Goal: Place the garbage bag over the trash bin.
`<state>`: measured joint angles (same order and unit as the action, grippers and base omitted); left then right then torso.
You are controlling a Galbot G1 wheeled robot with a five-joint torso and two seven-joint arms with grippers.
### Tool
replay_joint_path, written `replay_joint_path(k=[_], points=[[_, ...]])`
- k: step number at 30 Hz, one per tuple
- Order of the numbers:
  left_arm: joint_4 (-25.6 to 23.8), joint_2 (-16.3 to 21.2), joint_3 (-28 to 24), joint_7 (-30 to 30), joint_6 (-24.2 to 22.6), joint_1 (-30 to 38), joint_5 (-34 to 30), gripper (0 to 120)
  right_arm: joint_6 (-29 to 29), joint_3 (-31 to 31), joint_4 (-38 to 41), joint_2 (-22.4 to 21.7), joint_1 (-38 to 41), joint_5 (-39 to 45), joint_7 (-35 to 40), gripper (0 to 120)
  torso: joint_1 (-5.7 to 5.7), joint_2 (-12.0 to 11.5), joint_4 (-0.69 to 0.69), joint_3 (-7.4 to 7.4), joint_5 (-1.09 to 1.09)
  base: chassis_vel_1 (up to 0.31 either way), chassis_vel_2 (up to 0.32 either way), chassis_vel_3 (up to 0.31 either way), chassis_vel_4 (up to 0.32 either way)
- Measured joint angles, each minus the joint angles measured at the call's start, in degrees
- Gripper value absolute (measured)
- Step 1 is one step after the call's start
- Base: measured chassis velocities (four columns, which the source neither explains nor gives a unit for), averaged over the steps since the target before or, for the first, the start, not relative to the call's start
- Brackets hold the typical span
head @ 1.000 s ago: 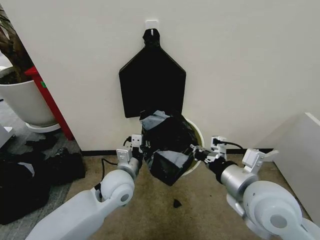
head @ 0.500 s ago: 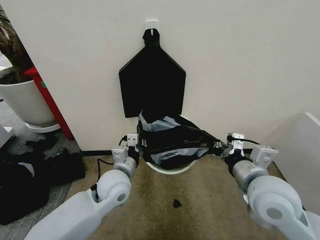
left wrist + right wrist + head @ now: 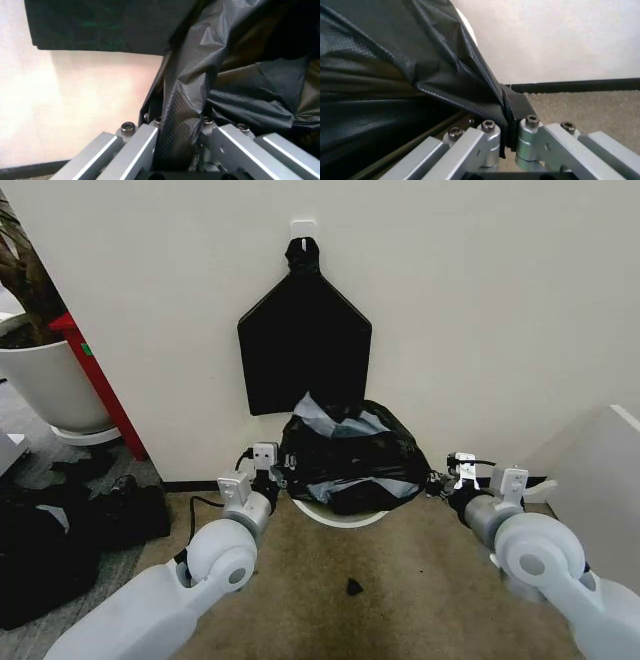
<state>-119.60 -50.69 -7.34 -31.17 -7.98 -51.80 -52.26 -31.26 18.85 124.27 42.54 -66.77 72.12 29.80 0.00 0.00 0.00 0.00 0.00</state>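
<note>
Now garbage bag (image 3: 350, 460) crinkled, glossy black.

A flat, smooth black bag bundle (image 3: 304, 348) with a knotted top hung from a small white hook (image 3: 303, 226) on a cream wall (image 3: 500, 310). A black baseboard (image 3: 580, 85) ran along the foot of the wall. At the far left stood a large white plant pot (image 3: 45, 380), with a red panel (image 3: 98, 380) beside it. Dark clutter (image 3: 70, 530) lay on the grey floor below the pot. A small black scrap (image 3: 353, 586) rested on the brown carpet (image 3: 380, 600). A white panel (image 3: 600, 480) stood at the right edge.
</note>
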Motion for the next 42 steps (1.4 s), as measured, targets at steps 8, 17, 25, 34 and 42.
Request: replay_joint_path(k=[8,17,25,34,42], points=[[0.0,-0.1,1.0,0.4,0.4,-0.4,-1.3,1,-2.3,2.6,-0.7,-1.2,-1.7,-2.9,-7.0,0,0.00,0.0,0.00,0.00,0.00,0.000,0.000,0.000,0.000],[2.4,-1.1,3.8,-1.6,0.3,-0.6,-8.2,1,-2.0,6.8,1.9,-1.9,-3.9,1.6,-4.1,31,0.00,0.0,-0.01,0.00,-0.01,0.000,0.000,0.000,0.000],[4.7,-1.0,5.5,-0.2,0.6,-0.8,-10.6,1,-1.7,10.5,2.9,-1.8,-5.0,9.2,-0.6,61,0.00,0.0,0.00,0.00,0.00,0.000,0.000,0.000,0.000],[4.3,0.0,6.7,4.9,1.9,-1.6,-13.9,1,-1.9,13.3,-2.9,-0.9,-5.4,19.0,-6.5,90,0.00,0.0,0.00,0.00,0.00,0.000,0.000,0.000,0.000],[4.1,1.2,7.2,11.2,3.1,-1.8,-17.1,1,3.5,13.9,-12.4,-2.2,-7.6,18.4,-35.7,100,0.00,0.0,-0.01,0.00,0.00,0.000,0.000,0.000,0.000]])
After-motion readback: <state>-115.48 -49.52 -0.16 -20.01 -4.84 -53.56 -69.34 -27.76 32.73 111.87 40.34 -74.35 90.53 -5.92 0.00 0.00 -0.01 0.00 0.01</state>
